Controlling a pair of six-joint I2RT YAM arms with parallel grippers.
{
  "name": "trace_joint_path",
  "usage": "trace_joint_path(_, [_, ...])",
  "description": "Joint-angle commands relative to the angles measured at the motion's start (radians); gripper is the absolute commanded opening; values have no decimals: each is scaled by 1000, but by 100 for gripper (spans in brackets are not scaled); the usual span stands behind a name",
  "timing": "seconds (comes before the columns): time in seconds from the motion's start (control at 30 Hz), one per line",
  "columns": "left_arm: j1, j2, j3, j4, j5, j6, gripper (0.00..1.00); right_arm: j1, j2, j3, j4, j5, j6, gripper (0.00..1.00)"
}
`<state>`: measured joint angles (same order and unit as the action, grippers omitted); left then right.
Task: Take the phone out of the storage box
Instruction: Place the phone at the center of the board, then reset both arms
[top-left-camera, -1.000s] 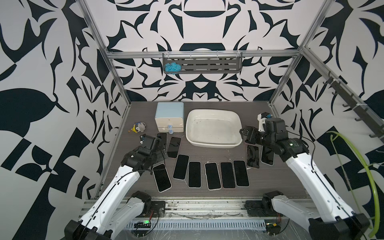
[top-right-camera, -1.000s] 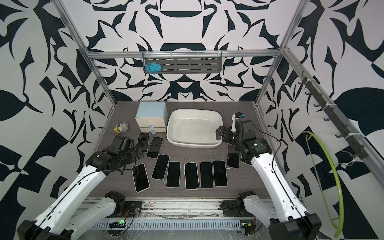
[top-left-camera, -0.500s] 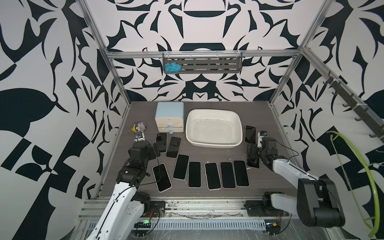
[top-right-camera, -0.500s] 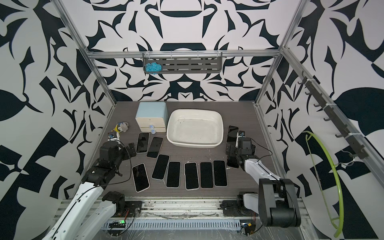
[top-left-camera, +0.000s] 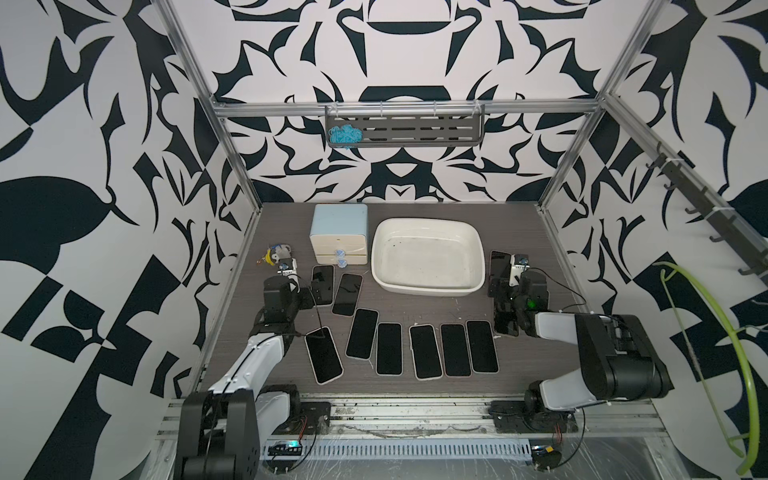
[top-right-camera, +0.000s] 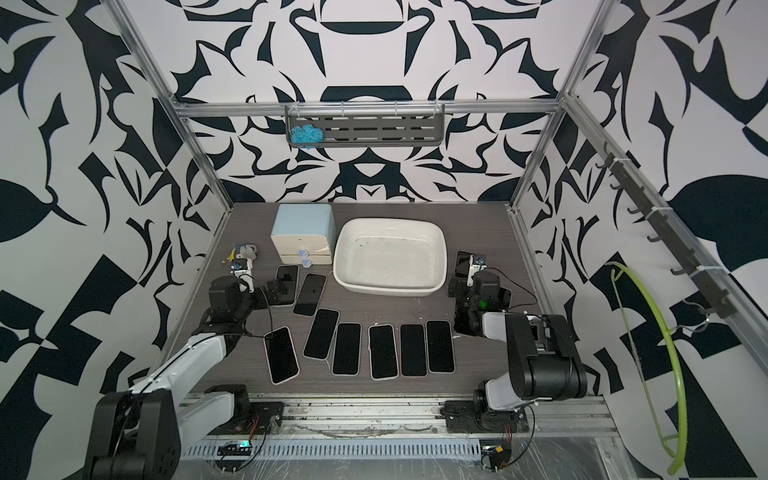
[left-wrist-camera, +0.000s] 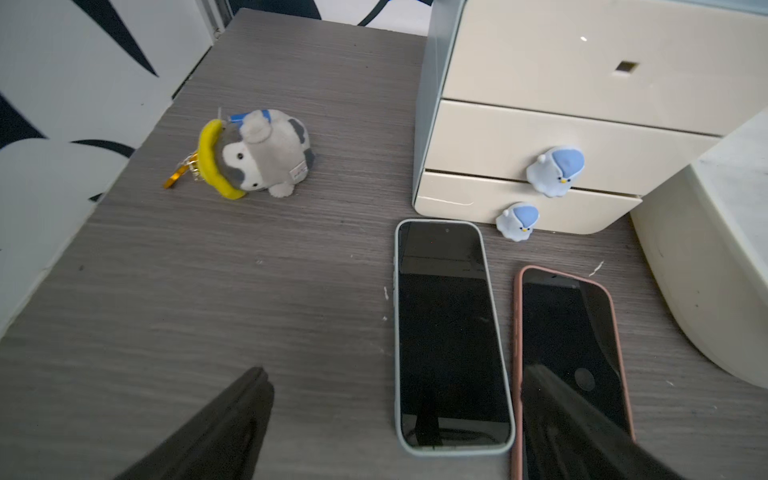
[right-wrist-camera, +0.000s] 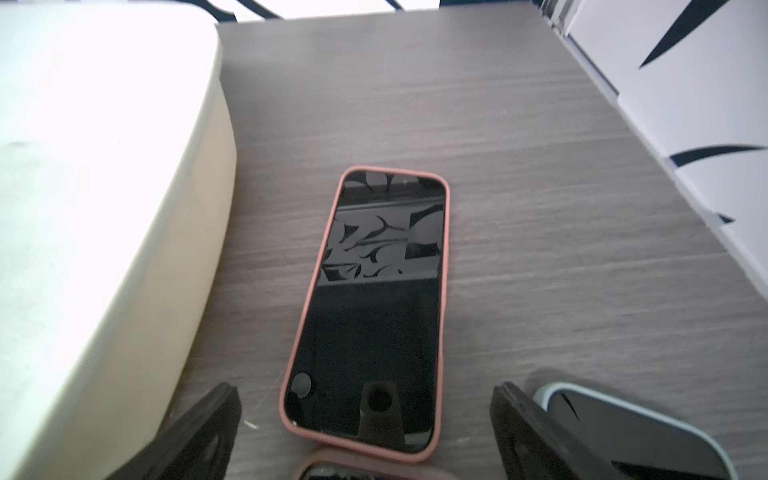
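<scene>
Cream storage box (top-left-camera: 428, 286) mid-frame; phone (top-left-camera: 506, 328) at right being half-hidden by right gripper (right-wrist-camera: 365, 395); it and left gripper (left-wrist-camera: 395, 374) being held wide, empty.

3 walls (top-left-camera: 407, 50), left, far and right, carry a bold black-and-white leaf pattern and are edged by a silver aluminium frame (top-left-camera: 270, 109). On the far wall hangs a grey slotted shelf (top-left-camera: 415, 131) with a blue yarn tangle (top-left-camera: 344, 136) at its left end. A dark hook rail (top-left-camera: 702, 203) runs along the right wall, with a green hoop (top-left-camera: 720, 301) near it. The tabletop (top-left-camera: 415, 307) is grey-brown wood grain, evenly lit.
</scene>
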<state>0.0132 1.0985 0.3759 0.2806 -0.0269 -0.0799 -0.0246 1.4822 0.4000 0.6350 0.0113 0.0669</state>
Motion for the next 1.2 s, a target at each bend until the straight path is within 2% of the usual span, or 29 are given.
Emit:
trace_joint_path(0.0, [24, 95, 25, 238, 102, 33, 100, 3, -13, 2, 98, -14, -17, 99])
trace_joint_path(0.3, [46, 331, -1, 521, 184, 27, 100, 2, 10, 22, 82, -39, -27, 100])
trace_joint_path(0.43, [48, 465, -97, 842, 245, 32, 100, 3, 52, -28, 205, -54, -34, 99])
trace_joint_path(0.47, [48, 486, -95, 865, 246, 28, 100, 3, 75, -50, 277, -56, -30, 99])
trace_joint_path(0.57, [48, 441, 22, 547, 213, 34, 100, 3, 72, -35, 236, -47, -29, 99])
trace_joint_path(0.63, [48, 473, 0, 650, 199, 20, 100, 5, 69, -28, 221, -42, -31, 99])
trace_joint_path(0.7, [48, 454, 20, 571, 194, 24, 100, 9, 74, -30, 234, -37, -33, 99])
trace_joint_path(0.8, [48, 457, 6, 614, 178, 12, 100, 8, 66, -41, 242, -42, -33, 99])
trace_joint_path(1.17, [47, 450, 6, 604, 176, 15, 100, 9, 66, -35, 232, -40, -33, 99])
